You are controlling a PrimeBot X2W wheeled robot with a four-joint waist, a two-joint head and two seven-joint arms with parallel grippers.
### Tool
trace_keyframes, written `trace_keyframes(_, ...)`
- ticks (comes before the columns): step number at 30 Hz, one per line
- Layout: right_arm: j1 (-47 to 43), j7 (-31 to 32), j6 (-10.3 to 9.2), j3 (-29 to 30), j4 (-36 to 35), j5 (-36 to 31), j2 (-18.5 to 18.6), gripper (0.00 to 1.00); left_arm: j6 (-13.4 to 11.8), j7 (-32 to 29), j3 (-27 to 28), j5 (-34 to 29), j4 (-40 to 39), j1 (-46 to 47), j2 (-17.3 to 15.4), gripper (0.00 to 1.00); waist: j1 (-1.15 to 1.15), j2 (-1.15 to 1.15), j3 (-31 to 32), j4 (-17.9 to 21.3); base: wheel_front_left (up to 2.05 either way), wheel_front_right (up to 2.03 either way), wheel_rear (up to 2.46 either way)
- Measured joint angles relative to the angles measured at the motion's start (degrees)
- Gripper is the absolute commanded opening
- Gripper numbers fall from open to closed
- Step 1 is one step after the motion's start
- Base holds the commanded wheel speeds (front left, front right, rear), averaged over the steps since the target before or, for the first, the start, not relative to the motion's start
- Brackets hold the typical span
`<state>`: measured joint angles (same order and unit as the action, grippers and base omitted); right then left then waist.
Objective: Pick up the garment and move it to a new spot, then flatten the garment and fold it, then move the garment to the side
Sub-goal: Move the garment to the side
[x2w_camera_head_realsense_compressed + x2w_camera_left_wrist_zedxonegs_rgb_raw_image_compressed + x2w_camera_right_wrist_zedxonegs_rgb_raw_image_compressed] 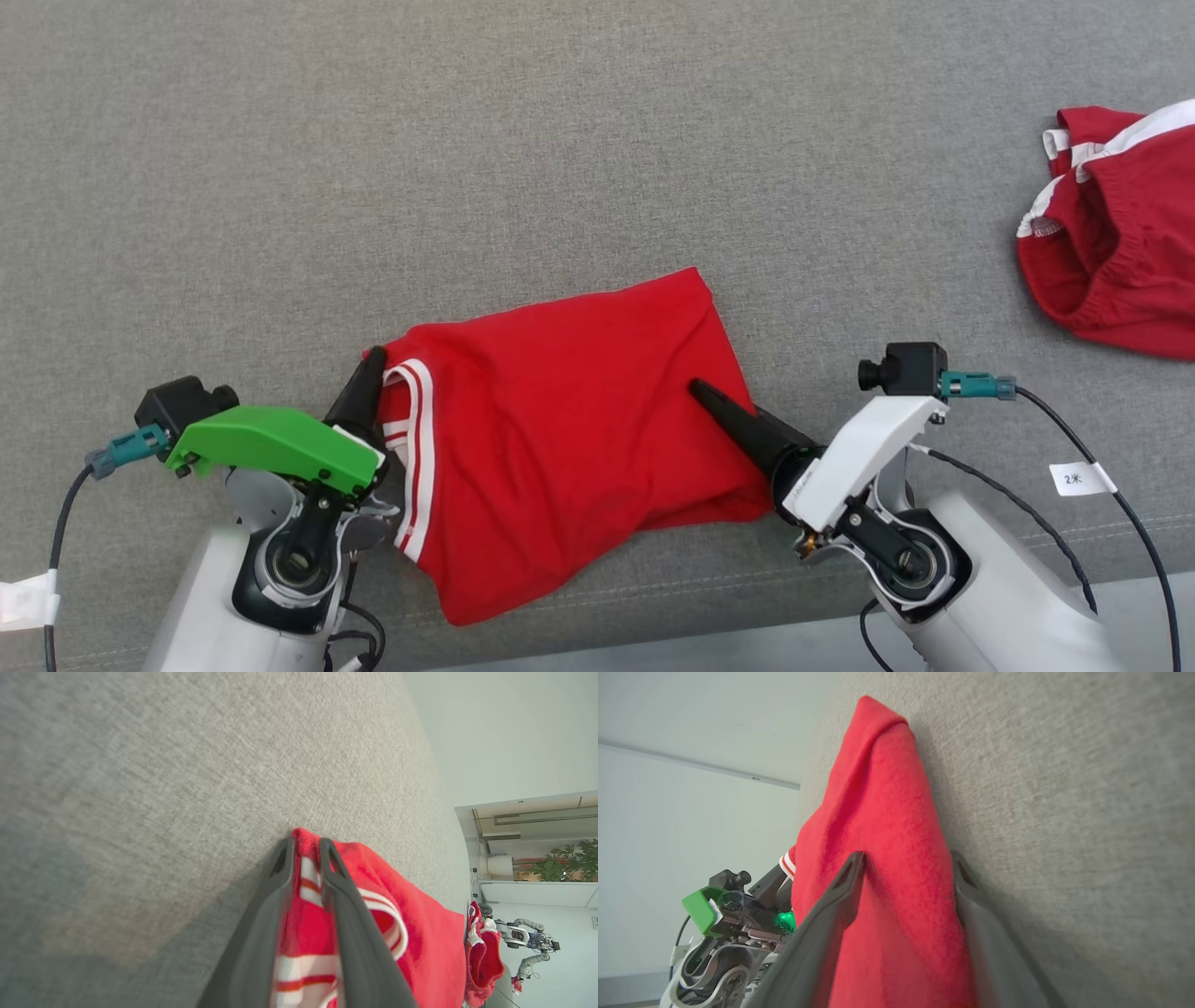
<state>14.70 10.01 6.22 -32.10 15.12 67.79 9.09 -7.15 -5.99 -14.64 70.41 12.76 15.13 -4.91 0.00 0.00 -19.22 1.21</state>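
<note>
The red garment [569, 429] lies folded on the grey cloth surface, its white-striped trim at the left edge. My left gripper [375, 366] sits at that edge. In the left wrist view its fingers [280, 891] are pressed close, with the garment's striped trim [306, 877] pinched between them. My right gripper [698, 387] is at the garment's right side, one dark finger lying on top of the cloth. In the right wrist view the right gripper [908, 858] stands wide open astride a fold of the garment [887, 812].
A second red garment with white trim [1111, 233] lies bunched at the far right. The grey surface [467, 140] stretches wide behind the garment, and its front edge [747, 644] runs close below my arms. A labelled cable [1078, 478] trails from the right wrist.
</note>
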Motion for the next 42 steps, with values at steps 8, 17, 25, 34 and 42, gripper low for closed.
trace_keyframes(8,1.5,2.8,0.33,-0.4,1.8,1.9,1.3,0.0,0.0,1.3,1.8,0.3,0.7,0.5,0.7,1.0,0.0,0.0,0.3,-0.2,0.0,0.0,0.0)
trace_keyframes(17,7.5,4.9,0.34,2.5,2.3,1.3,8.9,0.0,0.0,4.6,5.7,1.1,0.0,-2.2,0.6,1.0,0.0,0.0,1.2,0.3,0.0,0.0,0.0)
trace_keyframes(25,15.1,6.5,0.35,8.2,1.8,-0.3,18.3,0.0,0.0,6.1,6.1,3.0,-3.6,-4.7,0.9,1.0,0.0,0.0,1.5,0.8,0.0,0.0,0.0)
trace_keyframes(34,16.3,7.4,-0.77,15.3,1.9,2.1,24.9,0.0,0.1,6.2,2.0,-1.3,-9.5,-6.3,-0.5,1.0,0.0,0.0,0.7,2.0,0.0,0.0,0.0)
trace_keyframes(42,17.2,7.9,-2.99,18.6,4.0,3.5,26.9,0.0,0.1,5.5,1.3,-4.3,-12.0,-7.5,-3.1,1.0,0.0,0.0,-1.7,3.4,0.0,0.0,0.0)
